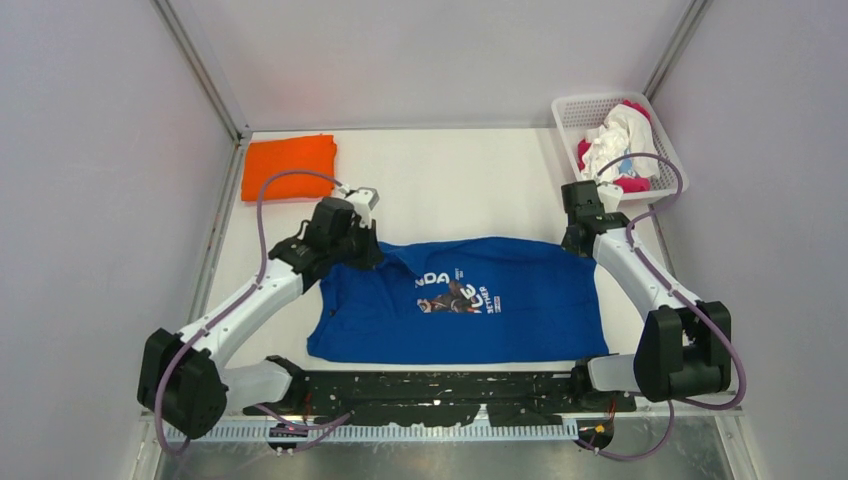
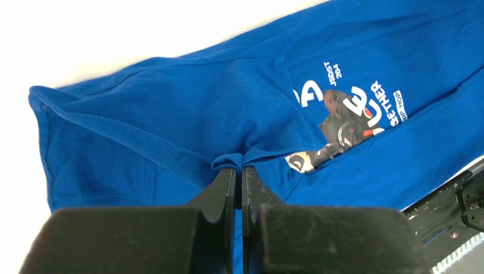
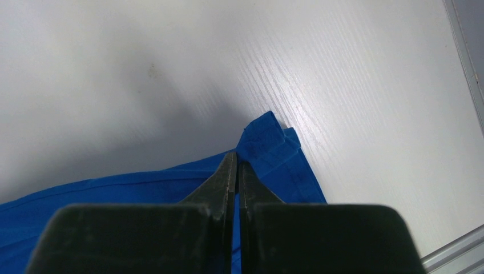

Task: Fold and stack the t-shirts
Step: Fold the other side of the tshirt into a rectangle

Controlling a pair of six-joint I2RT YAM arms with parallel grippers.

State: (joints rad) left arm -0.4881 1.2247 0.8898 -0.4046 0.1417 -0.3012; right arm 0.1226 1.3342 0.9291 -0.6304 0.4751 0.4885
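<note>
The blue t-shirt (image 1: 520,320) is lying spread on the table (image 1: 450,190), print upward. The left gripper (image 2: 238,169) and right gripper (image 3: 237,161) are pinching its bunched edges, jaws closed tight.

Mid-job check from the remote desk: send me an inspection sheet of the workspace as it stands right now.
Surface: white table, shirts lying on it.
Job's things: blue t-shirt spread print-up at centre; orange t-shirt folded, far left; white and magenta shirts bunched in basket.
Clutter: nothing seen.
Claws: left claw shut on blue t-shirt's fold; right claw shut on its corner.
Cables: lilac cable looped along each arm.
Surroundings: grey walls, metal frame posts.
</note>
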